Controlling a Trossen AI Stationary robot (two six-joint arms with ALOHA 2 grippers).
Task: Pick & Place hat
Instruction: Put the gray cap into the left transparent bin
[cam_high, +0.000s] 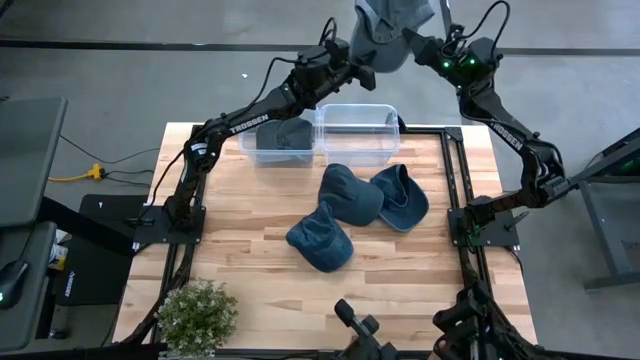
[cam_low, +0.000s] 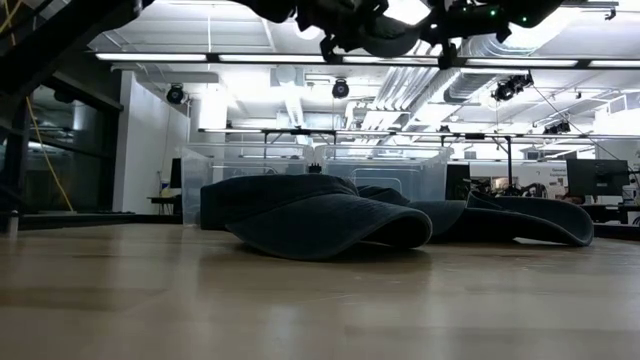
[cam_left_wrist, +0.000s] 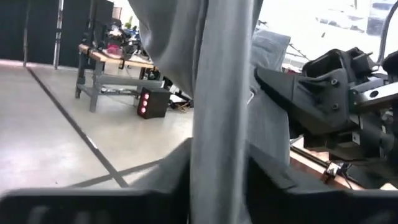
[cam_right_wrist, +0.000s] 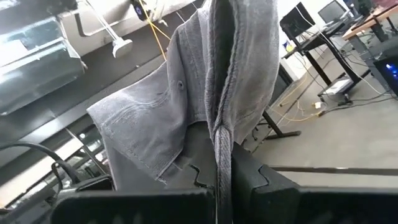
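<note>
- A soft grey denim hat (cam_high: 385, 35) hangs in the air between the 2 arms, high above the far edge of the light wooden tabletop (cam_high: 250, 265), past the clear bins.
- The left pincer (cam_high: 362, 72) reaches in from the left; in its wrist view the grey cloth runs down between its 2 dark fingers (cam_left_wrist: 273, 171), which sit close on either side of it, closing but not yet pinching the fabric.
- The right pincer (cam_high: 432, 50) comes in from the right, clamped tight on a folded seam of the same hat, the cloth squeezed thin between its fingers (cam_right_wrist: 245, 171).
- 3 dark blue denim hats lie in a cluster mid-tabletop: 1 nearest the front (cam_high: 320, 240), 1 in the middle (cam_high: 350, 193), 1 to the right with its inside showing (cam_high: 403, 195); the 3 touch or overlap.
- 2 clear plastic bins stand side by side at the far edge; the left bin (cam_high: 282, 143) holds a dark hat, the right bin (cam_high: 358, 130) looks bare.
- A small green potted plant (cam_high: 197, 316) stands at the front left corner.
</note>
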